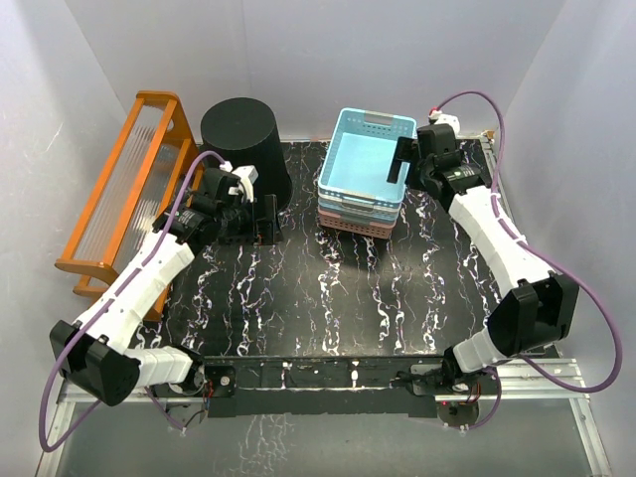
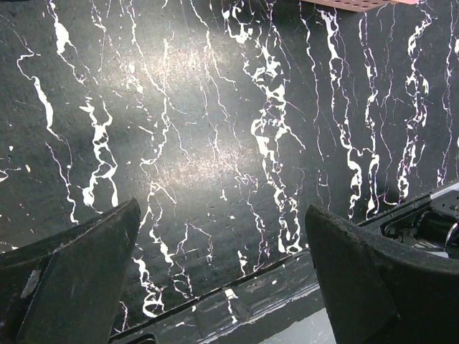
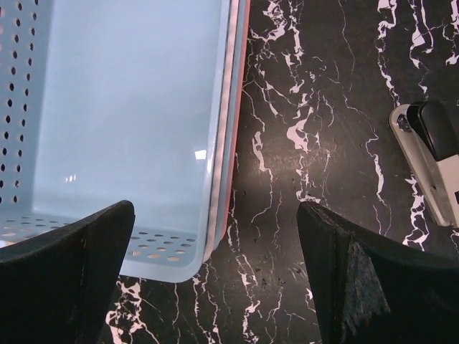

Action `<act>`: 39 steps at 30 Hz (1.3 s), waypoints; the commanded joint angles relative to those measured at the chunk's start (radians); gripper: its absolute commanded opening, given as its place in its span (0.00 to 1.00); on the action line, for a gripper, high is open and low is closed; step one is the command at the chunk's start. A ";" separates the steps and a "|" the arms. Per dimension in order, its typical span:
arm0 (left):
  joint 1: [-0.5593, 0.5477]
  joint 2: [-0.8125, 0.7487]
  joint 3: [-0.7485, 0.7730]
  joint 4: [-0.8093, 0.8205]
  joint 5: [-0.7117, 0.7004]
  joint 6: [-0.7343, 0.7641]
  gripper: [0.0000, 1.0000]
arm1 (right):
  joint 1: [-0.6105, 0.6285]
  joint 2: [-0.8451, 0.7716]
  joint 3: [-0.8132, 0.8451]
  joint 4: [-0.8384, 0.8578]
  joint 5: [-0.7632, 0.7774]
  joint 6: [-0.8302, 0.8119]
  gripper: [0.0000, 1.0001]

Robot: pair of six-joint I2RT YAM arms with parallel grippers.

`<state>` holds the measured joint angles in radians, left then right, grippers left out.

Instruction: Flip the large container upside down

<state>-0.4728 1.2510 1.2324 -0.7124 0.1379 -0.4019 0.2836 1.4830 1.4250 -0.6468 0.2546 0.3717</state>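
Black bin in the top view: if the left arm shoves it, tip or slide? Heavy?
The black bin looks tall and tapered, so a push high up would probably tip it rather than slide it. It seems to be thin plastic, likely light for its size. Its round sides may slip in a pinch grip.

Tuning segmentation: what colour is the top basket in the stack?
The top basket is light blue; the right wrist view shows it best.

large container plain black. counter black, white marble veining. top basket pale blue, dotted with holes; pink basket beneath. rack orange. arms white, black joints; cables purple.
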 commanded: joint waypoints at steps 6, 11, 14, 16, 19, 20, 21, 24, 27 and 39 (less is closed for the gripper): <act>0.001 -0.075 -0.004 0.012 -0.056 -0.004 0.99 | 0.093 -0.049 0.126 0.076 -0.152 0.025 0.98; 0.001 -0.082 -0.018 0.015 -0.067 -0.015 0.99 | 0.162 0.014 0.133 0.107 -0.171 0.029 0.98; 0.001 -0.083 -0.019 0.008 -0.074 -0.019 0.99 | 0.150 0.053 0.118 0.106 -0.149 0.021 0.98; 0.001 -0.089 -0.024 0.004 -0.083 -0.019 0.99 | 0.116 0.075 0.105 0.096 -0.151 0.016 0.98; 0.000 -0.102 -0.030 -0.001 -0.093 -0.018 0.99 | 0.030 0.112 0.104 0.048 -0.134 0.003 0.98; 0.001 -0.104 -0.032 -0.001 -0.095 -0.018 0.99 | 0.001 0.129 0.111 0.031 -0.109 -0.005 0.98; 0.001 -0.105 -0.034 0.001 -0.095 -0.018 0.99 | -0.024 0.145 0.130 0.008 -0.069 -0.008 0.98; 0.000 -0.107 -0.036 0.008 -0.089 -0.021 0.99 | -0.062 0.193 0.201 -0.043 0.035 -0.015 0.98; 0.001 -0.101 -0.033 0.013 -0.084 -0.021 0.99 | -0.061 0.222 0.301 -0.085 0.007 -0.004 0.98; 0.001 -0.119 -0.033 0.003 -0.098 -0.025 0.99 | 0.184 0.199 0.323 0.033 -0.120 -0.124 0.94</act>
<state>-0.4728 1.1770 1.2087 -0.7040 0.0586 -0.4236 0.4118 1.6833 1.7077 -0.6655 0.1600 0.3260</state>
